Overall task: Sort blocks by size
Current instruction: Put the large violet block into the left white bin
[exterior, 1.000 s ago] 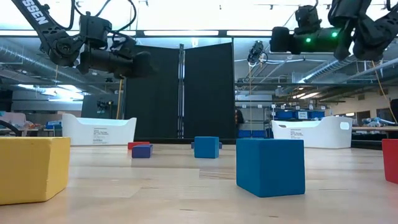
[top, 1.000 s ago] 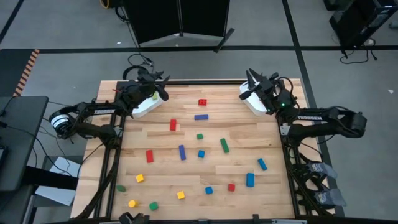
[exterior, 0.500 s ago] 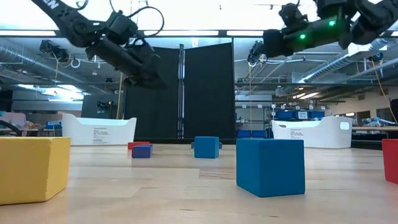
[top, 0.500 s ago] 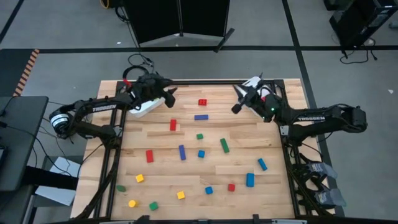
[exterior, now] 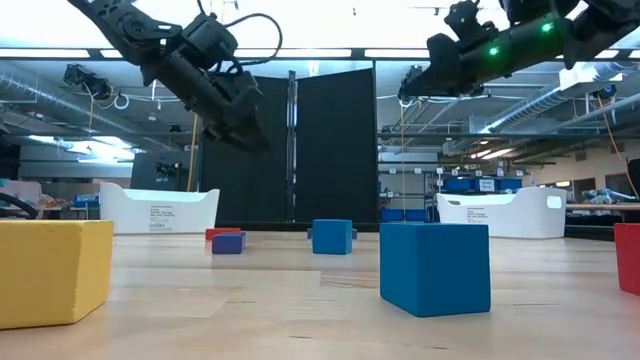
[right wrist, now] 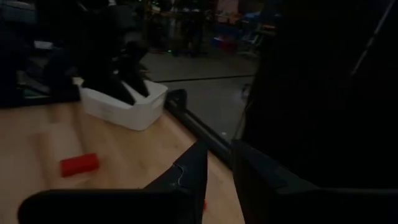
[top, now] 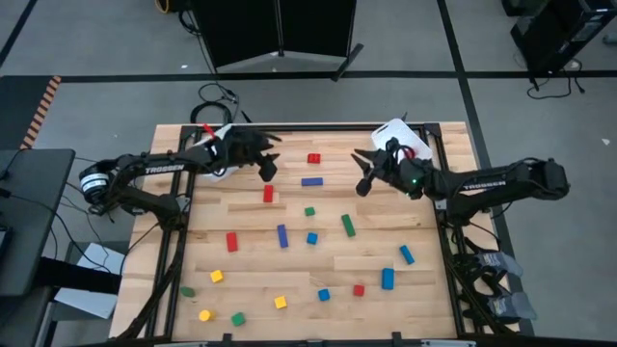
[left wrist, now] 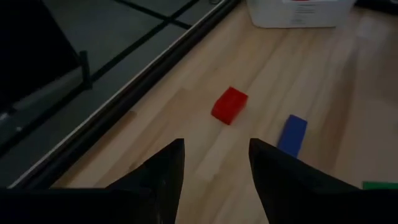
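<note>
Red cube [top: 313,159] lies btwn left pincer [top: 269,166] & right pincer [top: 361,172], both parted, empty.

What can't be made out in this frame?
- Contents of the left bin: high view, the left arm covers most of it; low view shows only its wall.
- Contents of the right bin: right arm overlaps it.
- Yellow block: low view, cut by the edge.
- Far blocks' sizes: low view, overlapping.
</note>
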`<state>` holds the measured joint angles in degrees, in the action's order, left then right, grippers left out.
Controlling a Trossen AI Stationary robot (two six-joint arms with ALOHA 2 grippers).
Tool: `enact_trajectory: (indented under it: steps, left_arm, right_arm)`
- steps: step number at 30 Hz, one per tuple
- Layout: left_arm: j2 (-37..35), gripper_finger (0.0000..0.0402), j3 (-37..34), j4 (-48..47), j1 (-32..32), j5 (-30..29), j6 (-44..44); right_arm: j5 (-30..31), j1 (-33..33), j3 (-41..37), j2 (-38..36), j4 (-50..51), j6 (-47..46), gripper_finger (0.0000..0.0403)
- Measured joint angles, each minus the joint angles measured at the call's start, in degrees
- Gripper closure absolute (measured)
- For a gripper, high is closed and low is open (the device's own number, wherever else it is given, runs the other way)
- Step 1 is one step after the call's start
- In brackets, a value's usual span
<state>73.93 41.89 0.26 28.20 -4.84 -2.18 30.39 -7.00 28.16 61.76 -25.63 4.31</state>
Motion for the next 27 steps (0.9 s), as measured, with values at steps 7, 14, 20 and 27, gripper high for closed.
enact_trajectory:
  steps: [7, 14, 20, 27]
  left_arm:
    - [0.0, 0.0213, 0.0, 6.7, -1.8, -0.2, 2.9]
    - [0.0, 0.0213, 0.0, 15.3, -2.8, -0.2, 3.5]
    - [0.0, 0.0213, 0.0, 16.7, -2.8, -0.4, 3.5]
    - [0.0, 0.0213, 0.0, 14.4, -3.3, -0.3, 3.0]
  right_arm:
    - [-4.0, 1.3, 0.0, 1.8, -0.9, -3.1, 0.0281]
    - [-8.0, -0.2, 0.9, 10.5, -7.0, -4.9, 0.0226]
    - [-9.1, -0.7, 7.3, 20.8, -7.2, -2.9, 0.0191]
    - [-11.2, -2.4, 11.7, 26.1, -7.3, 0.3, 0.0178]
